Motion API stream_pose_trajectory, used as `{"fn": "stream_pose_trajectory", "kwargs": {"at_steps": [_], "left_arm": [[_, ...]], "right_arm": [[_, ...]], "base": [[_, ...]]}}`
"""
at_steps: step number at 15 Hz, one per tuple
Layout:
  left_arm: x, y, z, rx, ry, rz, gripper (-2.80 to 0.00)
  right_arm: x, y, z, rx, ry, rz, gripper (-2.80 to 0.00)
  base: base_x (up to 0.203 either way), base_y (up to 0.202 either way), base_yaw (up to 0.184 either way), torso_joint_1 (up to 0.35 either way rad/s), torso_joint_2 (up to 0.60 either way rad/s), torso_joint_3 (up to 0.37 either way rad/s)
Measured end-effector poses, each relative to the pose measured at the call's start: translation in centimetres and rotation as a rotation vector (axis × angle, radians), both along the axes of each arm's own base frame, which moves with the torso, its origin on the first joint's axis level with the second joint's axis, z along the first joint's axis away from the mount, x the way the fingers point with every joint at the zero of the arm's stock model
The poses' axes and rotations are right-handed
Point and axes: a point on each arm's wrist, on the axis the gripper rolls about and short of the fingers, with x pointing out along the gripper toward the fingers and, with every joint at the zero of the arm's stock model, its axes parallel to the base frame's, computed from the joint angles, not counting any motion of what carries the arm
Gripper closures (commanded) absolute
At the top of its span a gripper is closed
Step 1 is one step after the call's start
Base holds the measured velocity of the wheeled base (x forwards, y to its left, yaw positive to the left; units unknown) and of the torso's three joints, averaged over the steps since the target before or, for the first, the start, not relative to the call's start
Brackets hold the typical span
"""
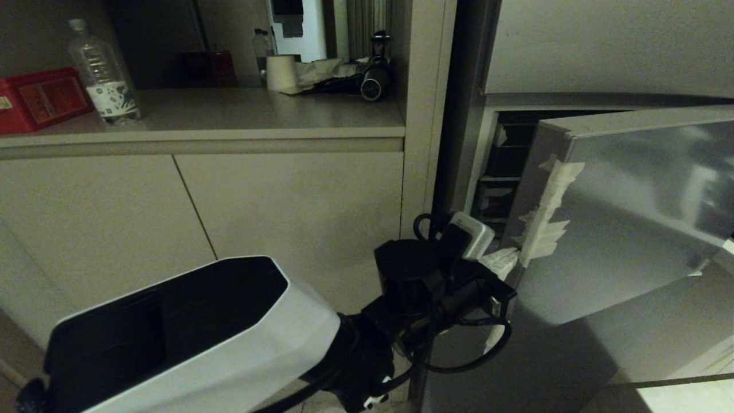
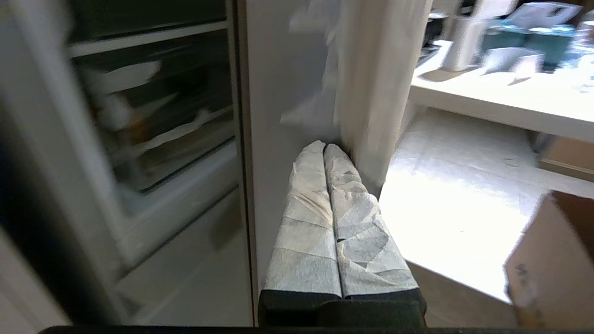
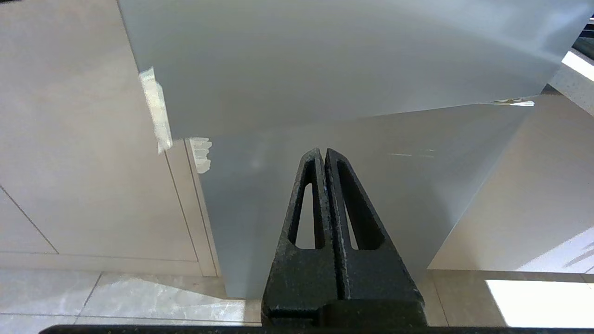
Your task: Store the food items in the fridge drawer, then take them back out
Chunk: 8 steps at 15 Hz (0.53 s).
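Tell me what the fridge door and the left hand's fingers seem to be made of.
Fridge door: likely brushed stainless steel, with a soft grey sheen and blurred reflections. Left hand fingers: wrapped in pale, wrinkled tape, probably cloth or paper; the material beneath is hidden.

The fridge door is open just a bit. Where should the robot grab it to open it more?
Probably the door's free edge with the tape, reached from the gap side near the cabinet. No handle shows, and that edge stands clear of the fridge. The left gripper, shut, is already there.
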Motion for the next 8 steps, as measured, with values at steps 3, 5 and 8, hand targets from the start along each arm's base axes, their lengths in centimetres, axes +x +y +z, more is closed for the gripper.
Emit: {"fn": "stream_pose_trajectory", "kwargs": {"at_steps": [3,5,8], "left_arm": [[-1.0,-0.3,0.7,-0.015,0.0,0.018,0.0],[-1.3,-0.1,1.2,-0.023,0.003,0.043,0.0],[-1.6,0.6,1.8,-0.038,0.012,0.084,0.0]], "right_arm": [[0.0,0.0,0.0,0.0,-0.002,0.0,0.0],[-0.1,0.0,0.1,-0.01,-0.019,0.002,0.0],[-0.2,0.1,0.1,-0.124,-0.035,0.026,0.0]], "base": [[0.0,0.0,0.0,0.0,0.0,0.0],[0.0,0.0,0.0,0.0,0.0,0.0],[0.0,0.0,0.0,0.0,0.0,0.0]]}}
